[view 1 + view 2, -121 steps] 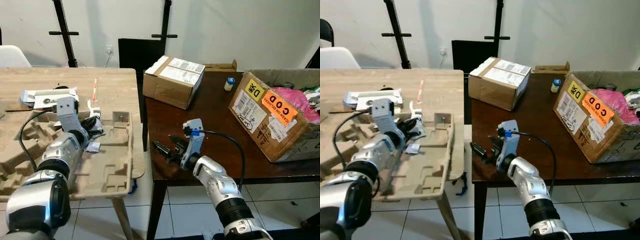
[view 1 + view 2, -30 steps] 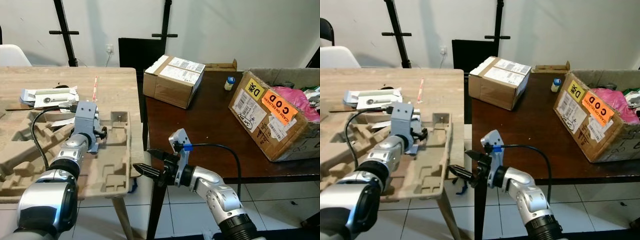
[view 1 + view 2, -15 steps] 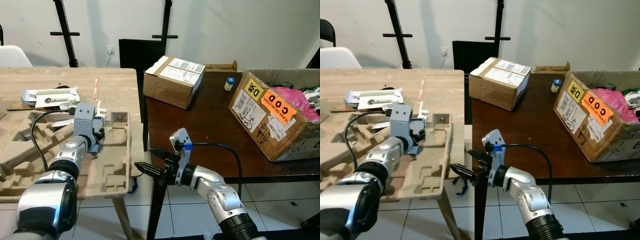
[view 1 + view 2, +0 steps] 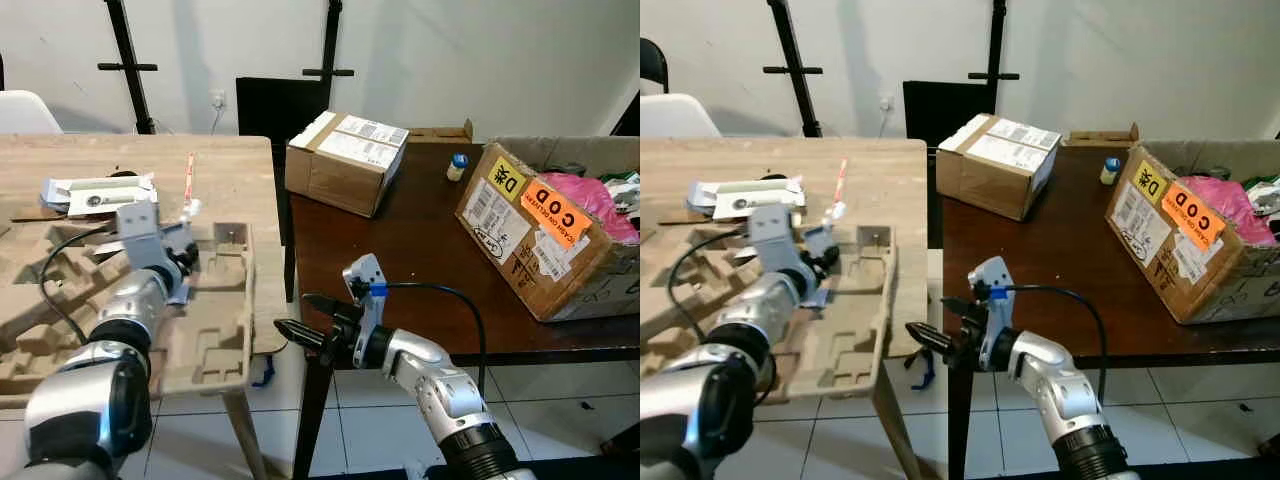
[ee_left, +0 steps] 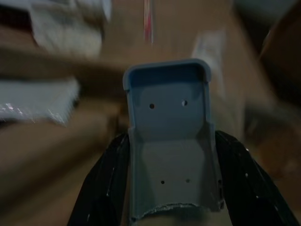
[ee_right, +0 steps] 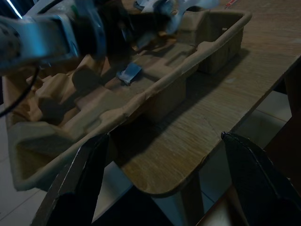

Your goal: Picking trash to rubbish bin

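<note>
My left gripper point(image 4: 183, 252) moves low over the moulded pulp tray point(image 4: 218, 330) on the light wooden table point(image 4: 235, 170). In the left wrist view its black fingers point(image 5: 107, 186) press both sides of a pale grey-blue plastic piece point(image 5: 169, 141), so it is shut on it. The piece's lower end shows below the fingers. My right gripper point(image 4: 300, 314) hovers open over the gap between the tables, pointing at the tray's near corner. The open cardboard box with the orange COD label point(image 4: 540, 230), holding a pink bag, stands at the far right on the dark table point(image 4: 420, 240).
White packaging point(image 4: 95, 193) and a red-and-white straw point(image 4: 189, 165) lie behind the tray. A taped brown carton point(image 4: 345, 160) and a small blue-capped bottle point(image 4: 457, 166) stand on the dark table. A narrow gap over tiled floor separates the tables; a blue object point(image 4: 262, 374) lies below.
My left gripper has barely moved, and the pulp tray has shifted left. The right gripper stays open in nearly the same spot.
</note>
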Motion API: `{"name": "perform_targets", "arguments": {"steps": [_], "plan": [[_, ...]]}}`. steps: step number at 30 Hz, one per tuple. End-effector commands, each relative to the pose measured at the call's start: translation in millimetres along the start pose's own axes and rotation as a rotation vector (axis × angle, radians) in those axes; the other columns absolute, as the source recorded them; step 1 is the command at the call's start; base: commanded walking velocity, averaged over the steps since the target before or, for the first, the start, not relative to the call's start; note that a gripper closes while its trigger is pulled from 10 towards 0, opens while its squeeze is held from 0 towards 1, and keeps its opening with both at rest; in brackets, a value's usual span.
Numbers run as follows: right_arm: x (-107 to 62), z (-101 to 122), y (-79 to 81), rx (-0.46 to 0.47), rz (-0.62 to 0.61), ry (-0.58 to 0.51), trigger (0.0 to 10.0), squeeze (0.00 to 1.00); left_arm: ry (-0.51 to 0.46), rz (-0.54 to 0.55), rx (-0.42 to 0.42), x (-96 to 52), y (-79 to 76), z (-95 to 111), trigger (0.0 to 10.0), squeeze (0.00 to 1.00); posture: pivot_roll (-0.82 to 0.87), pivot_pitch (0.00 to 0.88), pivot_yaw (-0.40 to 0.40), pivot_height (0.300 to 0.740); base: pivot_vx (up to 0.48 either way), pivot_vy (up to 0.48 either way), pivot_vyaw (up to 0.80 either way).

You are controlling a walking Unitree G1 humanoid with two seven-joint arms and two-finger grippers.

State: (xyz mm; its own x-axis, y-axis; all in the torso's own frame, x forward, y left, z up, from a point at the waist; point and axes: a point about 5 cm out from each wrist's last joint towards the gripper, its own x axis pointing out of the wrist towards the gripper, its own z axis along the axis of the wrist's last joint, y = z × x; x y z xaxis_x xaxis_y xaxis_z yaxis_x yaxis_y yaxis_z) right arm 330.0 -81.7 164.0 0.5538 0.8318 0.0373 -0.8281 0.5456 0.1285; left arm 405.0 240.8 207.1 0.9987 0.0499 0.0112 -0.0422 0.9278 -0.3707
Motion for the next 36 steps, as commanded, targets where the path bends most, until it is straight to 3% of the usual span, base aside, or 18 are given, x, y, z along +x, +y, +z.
{"name": "perform_targets", "arguments": {"steps": [1, 9, 17, 19, 22, 24, 26, 27, 28, 33, 35, 36], "plan": [[-1.8, -2, -2.0, -0.007, -0.012, 0.007, 10.0, 0.0, -0.071, -0.026, -0.036, 0.6, 0.8, 15, 0.0, 0.0, 0.01, 0.187, -0.033, 0.74, 0.0, 0.0, 0.0], [1.6, 0, -4.4, -0.009, -0.014, 0.003, 10.0, 0.0, -0.173, -0.171, -0.115, 0.6, -8.8, 32, 0.0, 0.0, 0.02, 0.183, -0.043, 0.74, 0.0, 0.0, 0.0], [3.4, 7, -5.9, 0.017, -0.02, -0.047, 10.0, 0.0, -0.252, -0.42, -0.218, -3.2, -42.2, 29, 0.0, 0.0, 0.04, 0.17, -0.046, 0.74, 0.0, 0.0, 0.0], [-0.5, 17, -3.8, 0.067, 0.021, -0.116, 10.0, 0.0, -0.205, -0.679, -0.273, -18.1, -63.3, 16, 0.0, 0.0, 0.05, 0.163, -0.05, 0.74, 0.0, 0.0, 0.0], [-7.0, 25, -0.9, 0.097, 0.082, -0.167, 10.0, 0.0, -0.122, -0.916, -0.294, -39.9, -78.6, 7, 0.0, 0.0, 0.05, 0.155, -0.052, 0.74, 0.0, 0.0, 0.0], [-13.1, 31, 0.4, 0.124, 0.122, -0.205, 10.0, 0.0, 0.03, -1.131, -0.288, -65.3, -88.3, -5, 0.0, 0.0, 0.06, 0.152, -0.054, 0.74, 0.0, 0.0, 0.0], [-13.1, 31, 0.4, 0.124, 0.122, -0.205, 10.0, 0.0, 0.03, -1.131, -0.288, -65.3, -88.3, -5, 0.0, 0.0, 0.06, 0.152, -0.054, 0.74, 0.0, 0.0, 0.0], [-16.6, 32, 1.0, 0.137, 0.141, -0.217, 10.0, 0.0, 0.068, -1.192, -0.281, -76.6, -91.0, -8, 0.0, 0.0, 0.06, 0.147, -0.054, 0.74, 0.0, 0.0, 0.0], [-25.8, 33, 3.6, 0.161, 0.197, -0.226, 10.0, 0.0, 0.116, -1.287, -0.277, -98.9, -94.8, -10, 0.0, 0.0, 0.06, 0.141, -0.057, 0.74, 0.0, 0.0, 0.0], [-35.0, 31, 7.6, 0.171, 0.258, -0.205, 10.0, 0.0, 0.151, -1.357, -0.266, -118.6, -97.6, -7, 0.0, 0.0, 0.06, 0.14, -0.062, 0.74, 0.0, 0.0, 0.0], [-43.1, 28, 12.5, 0.184, 0.314, -0.173, 10.0, 0.0, 0.239, -1.424, -0.192, -136.1, -100.8, -8, 0.0, 0.0, 0.07, 0.136, -0.067, 0.74, 0.0, 0.0, 0.0], [-43.1, 28, 12.5, 0.184, 0.314, -0.173, 10.0, 0.0, 0.239, -1.424, -0.192, -136.1, -100.8, -8, 0.0, 0.0, 0.07, 0.136, -0.067, 0.74, 0.0, 0.0, 0.0]]}}
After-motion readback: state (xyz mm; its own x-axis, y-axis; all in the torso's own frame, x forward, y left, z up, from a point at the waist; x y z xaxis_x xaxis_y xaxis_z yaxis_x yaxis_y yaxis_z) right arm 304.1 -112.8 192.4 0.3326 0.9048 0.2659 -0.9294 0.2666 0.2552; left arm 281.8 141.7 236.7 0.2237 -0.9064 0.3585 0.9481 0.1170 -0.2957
